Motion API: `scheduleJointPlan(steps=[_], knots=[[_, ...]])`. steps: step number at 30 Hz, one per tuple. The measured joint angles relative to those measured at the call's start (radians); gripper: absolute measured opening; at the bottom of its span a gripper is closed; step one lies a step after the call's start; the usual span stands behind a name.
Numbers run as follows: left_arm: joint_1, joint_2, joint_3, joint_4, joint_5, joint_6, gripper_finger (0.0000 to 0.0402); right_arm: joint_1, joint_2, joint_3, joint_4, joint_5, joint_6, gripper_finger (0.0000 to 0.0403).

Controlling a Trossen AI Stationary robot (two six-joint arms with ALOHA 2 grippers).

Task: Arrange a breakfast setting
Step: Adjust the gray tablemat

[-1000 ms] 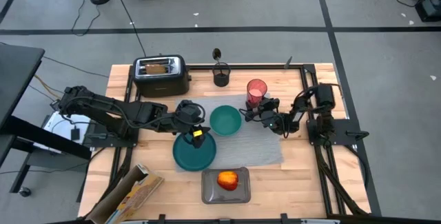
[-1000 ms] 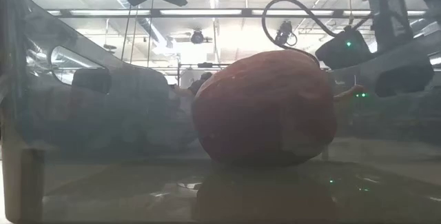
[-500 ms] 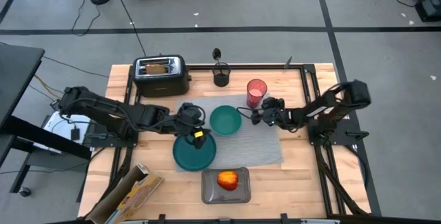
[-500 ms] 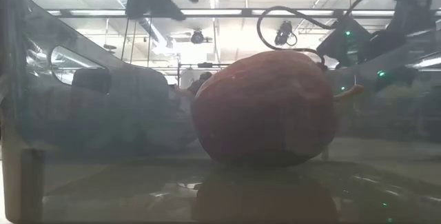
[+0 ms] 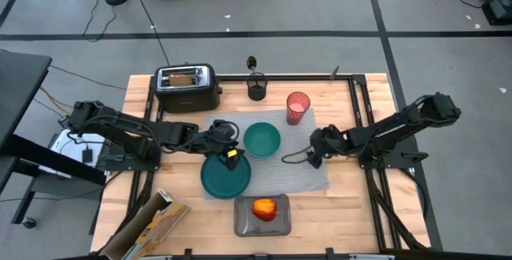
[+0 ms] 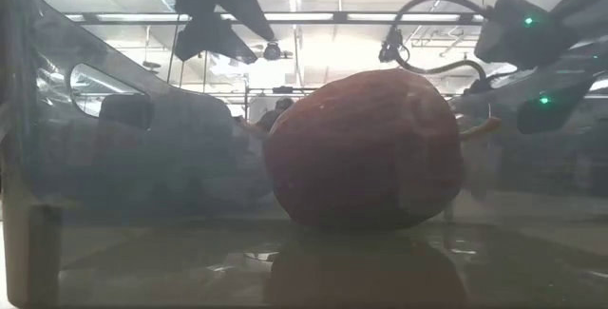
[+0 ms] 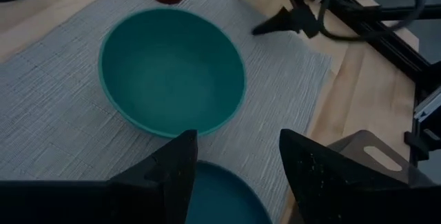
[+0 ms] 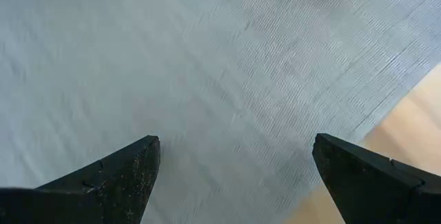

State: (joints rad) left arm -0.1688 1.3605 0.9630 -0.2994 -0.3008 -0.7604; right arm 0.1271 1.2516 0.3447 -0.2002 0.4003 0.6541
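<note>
high: table [image 5: 352,204] seen whole from straight above | low: set at table height, very near the apple [image 6: 366,147], facing the room | left wrist: bowl [image 7: 172,72] and mat [image 7: 55,120] seen closely | right wrist: mat [image 8: 207,79] seen closer; mat shared.

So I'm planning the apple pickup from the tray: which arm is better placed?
Probably the right: its open gripper hovers over bare placemat, while the left gripper sits over the plate.
</note>
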Motion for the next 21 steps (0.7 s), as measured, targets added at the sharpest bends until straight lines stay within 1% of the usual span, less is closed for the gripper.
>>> scheduleJointPlan(steps=[5,14,21], knots=[[0.009,0.0,0.0,-0.006,-0.002,0.008,0.0212,0.062,0.024,0.003,0.005,-0.013,0.044,0.0381],[0.01,0.0,0.0,-0.005,-0.004,0.012,0.0212,0.167,0.035,0.009,-0.008,-0.002,0.148,0.0381],[0.011,0.0,0.0,0.003,-0.004,0.009,0.0212,0.209,0.038,0.04,-0.031,-0.057,0.163,0.0381]])
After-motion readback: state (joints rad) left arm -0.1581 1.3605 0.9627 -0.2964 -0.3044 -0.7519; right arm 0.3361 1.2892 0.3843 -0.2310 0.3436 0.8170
